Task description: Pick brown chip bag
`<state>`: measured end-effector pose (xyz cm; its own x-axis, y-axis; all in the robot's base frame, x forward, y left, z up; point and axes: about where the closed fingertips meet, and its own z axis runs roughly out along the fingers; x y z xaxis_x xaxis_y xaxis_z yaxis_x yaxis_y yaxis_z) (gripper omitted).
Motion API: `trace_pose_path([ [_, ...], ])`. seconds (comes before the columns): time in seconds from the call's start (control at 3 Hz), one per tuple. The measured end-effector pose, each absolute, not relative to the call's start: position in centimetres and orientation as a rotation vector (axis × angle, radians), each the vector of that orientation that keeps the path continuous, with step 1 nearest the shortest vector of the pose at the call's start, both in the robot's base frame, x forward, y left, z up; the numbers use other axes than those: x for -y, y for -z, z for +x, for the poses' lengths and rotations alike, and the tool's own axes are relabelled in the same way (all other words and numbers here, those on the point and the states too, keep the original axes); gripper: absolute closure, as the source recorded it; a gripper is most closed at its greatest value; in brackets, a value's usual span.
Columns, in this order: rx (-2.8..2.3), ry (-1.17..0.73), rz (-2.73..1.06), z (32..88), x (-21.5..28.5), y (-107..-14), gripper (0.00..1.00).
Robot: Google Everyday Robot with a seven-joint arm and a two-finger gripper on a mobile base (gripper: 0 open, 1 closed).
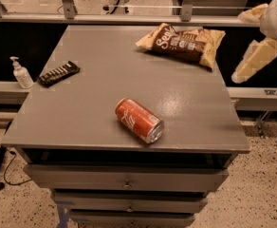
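The brown chip bag lies flat at the far right corner of the grey table. It has a dark brown middle, tan-yellow ends and white script lettering. My gripper hangs at the right edge of the view, beyond the table's right side and just right of the bag, not touching it. Its two pale yellow fingers are spread apart, open and empty.
A red soda can lies on its side near the table's front middle. A small black ridged packet sits at the left edge. A white pump bottle stands on a ledge left of the table. Drawers are below the top.
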<state>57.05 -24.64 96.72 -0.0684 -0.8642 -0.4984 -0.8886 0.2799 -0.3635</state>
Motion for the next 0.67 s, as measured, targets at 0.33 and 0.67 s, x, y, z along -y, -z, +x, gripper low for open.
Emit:
trace_pose_path([
  [0.33, -1.865, -0.087, -1.485, 63.3, 25.1, -94.2, 0.00],
  [0.67, -1.892, -0.119, -1.397, 68.7, 25.3, -90.6, 0.00],
])
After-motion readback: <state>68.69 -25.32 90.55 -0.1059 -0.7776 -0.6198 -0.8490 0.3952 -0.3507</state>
